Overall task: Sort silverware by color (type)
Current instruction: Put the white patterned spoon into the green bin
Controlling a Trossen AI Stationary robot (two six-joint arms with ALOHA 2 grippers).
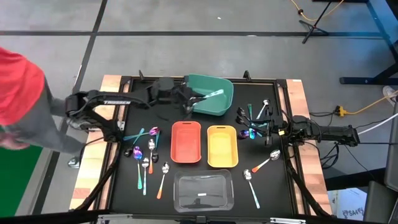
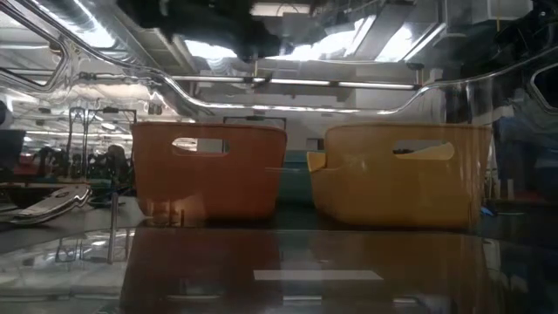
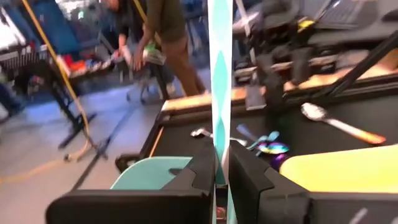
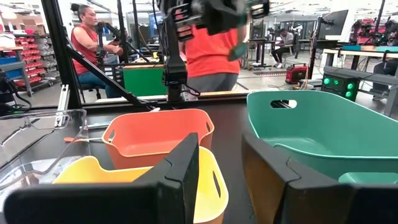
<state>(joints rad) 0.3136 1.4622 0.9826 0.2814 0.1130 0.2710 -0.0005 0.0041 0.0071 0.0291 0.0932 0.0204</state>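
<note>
My left gripper (image 1: 194, 99) (image 3: 222, 162) is over the teal bin (image 1: 219, 104) at the far side of the table, shut on a teal-handled utensil (image 1: 211, 94). My right gripper (image 1: 266, 129) (image 4: 217, 174) is open beside the yellow bin (image 1: 222, 145), at the right cluster of silverware (image 1: 255, 118), and touches nothing. More silverware (image 1: 146, 152) lies flat left of the orange bin (image 1: 186, 141). Two spoons (image 1: 266, 163) (image 1: 251, 185) lie near the right front of the table. My left gripper pinches the teal handle (image 3: 221, 134) of the utensil between its two fingers (image 3: 205, 171). The handle runs on past the fingertips (image 3: 220, 62). The utensil is lifted above the teal bin. Which end lies behind the fingers is hidden by the gripper.
A clear bin (image 1: 203, 190) sits at the near edge, in front of the orange and yellow bins (image 2: 209, 170) (image 2: 401, 174). A person in red (image 1: 18, 93) stands at the table's left side. Wooden strips (image 1: 305, 124) border the black mat.
</note>
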